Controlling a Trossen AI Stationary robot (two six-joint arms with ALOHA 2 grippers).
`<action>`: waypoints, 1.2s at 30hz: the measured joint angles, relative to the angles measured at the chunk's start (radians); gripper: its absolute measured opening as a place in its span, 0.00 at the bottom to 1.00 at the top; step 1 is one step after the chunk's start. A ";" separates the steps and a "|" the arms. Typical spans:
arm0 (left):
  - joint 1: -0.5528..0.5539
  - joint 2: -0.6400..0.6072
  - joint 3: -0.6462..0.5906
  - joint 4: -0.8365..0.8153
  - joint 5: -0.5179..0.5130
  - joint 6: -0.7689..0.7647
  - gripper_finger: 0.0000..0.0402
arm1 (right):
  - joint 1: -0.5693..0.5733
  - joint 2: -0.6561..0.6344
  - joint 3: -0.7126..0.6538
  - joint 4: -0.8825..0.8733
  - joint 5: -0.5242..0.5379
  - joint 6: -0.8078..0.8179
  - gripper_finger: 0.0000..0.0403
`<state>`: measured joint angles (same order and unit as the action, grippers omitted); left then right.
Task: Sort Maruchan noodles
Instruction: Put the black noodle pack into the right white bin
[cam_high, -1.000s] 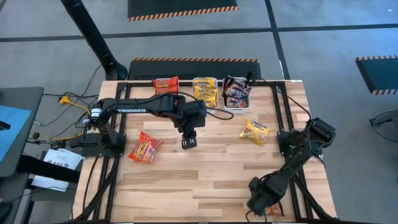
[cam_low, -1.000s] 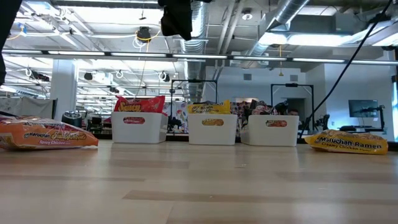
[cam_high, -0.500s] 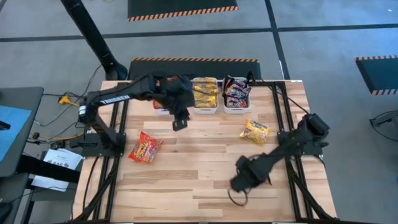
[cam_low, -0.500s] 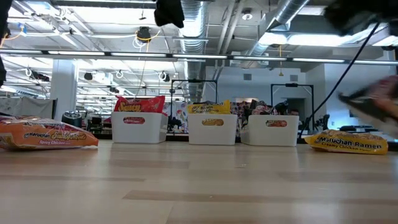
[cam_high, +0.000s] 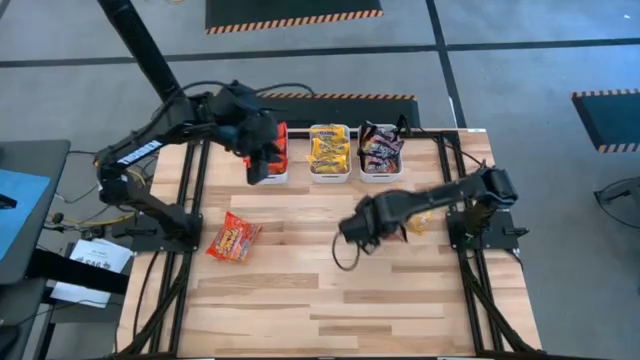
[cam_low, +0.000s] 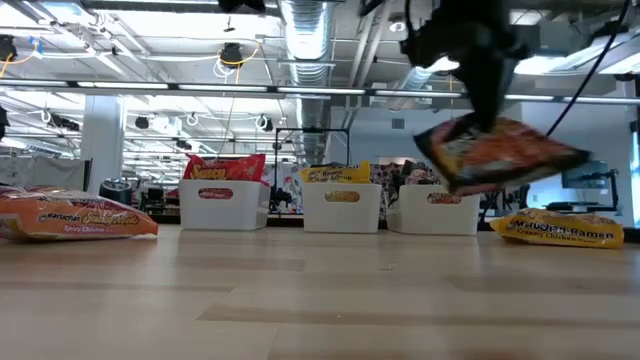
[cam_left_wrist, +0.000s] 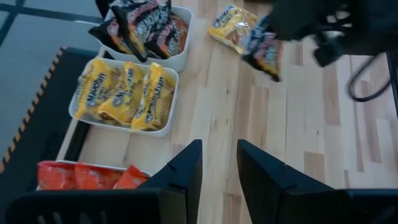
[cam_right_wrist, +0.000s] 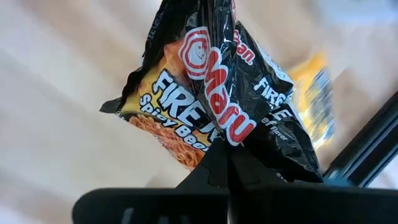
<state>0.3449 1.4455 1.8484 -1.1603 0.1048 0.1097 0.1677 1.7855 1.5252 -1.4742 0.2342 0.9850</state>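
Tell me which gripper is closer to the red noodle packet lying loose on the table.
Left. The left gripper hangs over the red tray, just beyond the red packet. The right gripper, shut on a black packet, is farther across the table.

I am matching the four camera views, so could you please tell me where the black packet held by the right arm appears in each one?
High view: the black plastic ramen packet is hidden under the right gripper, mid-table.
Low view: black plastic ramen packet hangs right of centre, above the table.
Left wrist view, near the yellow packet.
Right wrist view, fills the centre, clamped.
Shared landmark: loose yellow ramen packet.
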 joint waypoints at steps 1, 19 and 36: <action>0.005 -0.009 0.000 -0.005 0.000 0.003 0.21 | -0.026 0.000 0.006 0.001 0.028 -0.020 0.01; 0.017 -0.061 0.000 -0.040 -0.028 0.002 0.21 | -0.373 -0.001 0.033 0.021 0.459 -0.310 0.01; 0.017 -0.061 0.000 -0.039 -0.041 0.009 0.21 | -0.480 0.002 -0.020 0.184 0.422 -0.523 0.01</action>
<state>0.3618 1.3846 1.8484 -1.1992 0.0643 0.1186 -0.3122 1.7875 1.5047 -1.2900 0.6559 0.4625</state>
